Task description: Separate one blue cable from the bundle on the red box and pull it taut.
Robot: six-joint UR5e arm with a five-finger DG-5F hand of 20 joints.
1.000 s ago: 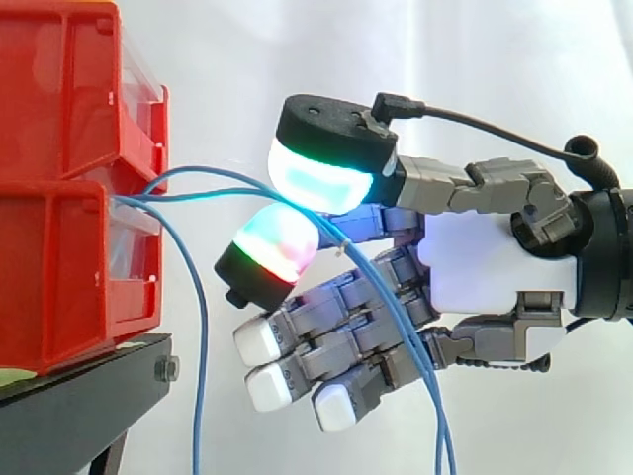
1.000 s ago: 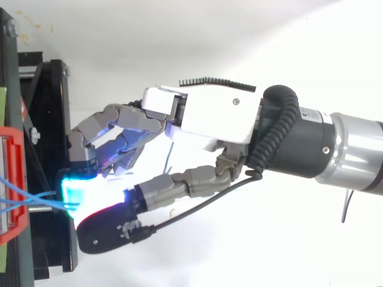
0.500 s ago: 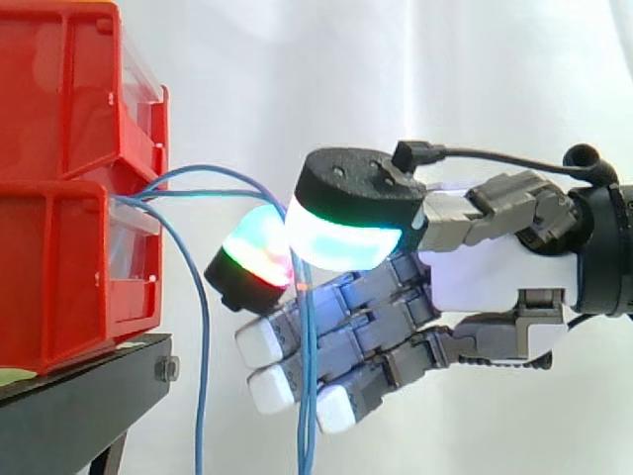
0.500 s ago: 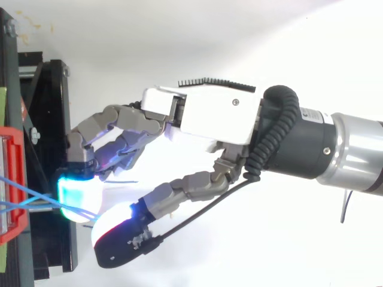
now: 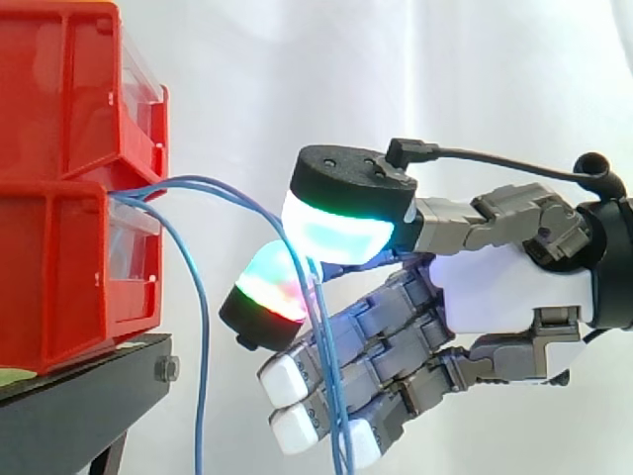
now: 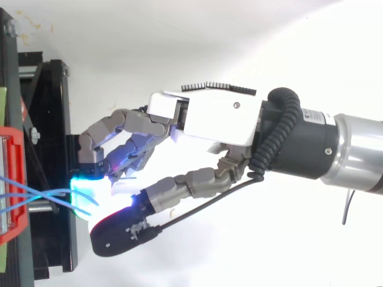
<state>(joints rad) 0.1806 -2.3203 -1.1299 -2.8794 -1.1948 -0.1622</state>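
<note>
From the side, two red bins (image 5: 59, 247) sit stacked on a black stand (image 5: 79, 406), and the blue cables (image 5: 252, 203) come out at the seam where the upper bin rests on the lower one. What else the bins hold cannot be made out behind their clear fronts. Two strands arc out to the right and drop between the thumb pad (image 5: 341, 228) above and a finger pad (image 5: 267, 292) below. The hand (image 5: 504, 287) is curled in, and these two pads look closed on the pair in a pinch, with the other fingers folded underneath, where the strands hang down in front of them. That hold suits drawing a cable away from the bins, but with two strands in it rather than one, the sorting-out looks unfinished, and the sag in the arc says nothing is taut yet. A third strand (image 5: 203, 336) hangs straight down just beside the bins, apart from the hand. From above, the cables (image 6: 42, 194) cross the red rim (image 6: 12, 179) and run over the stand (image 6: 51, 119) to the cyan-lit pad (image 6: 90, 191). The hand (image 6: 215, 116) reaches in from the right, with the thumb tucked close beside that pad.
</note>
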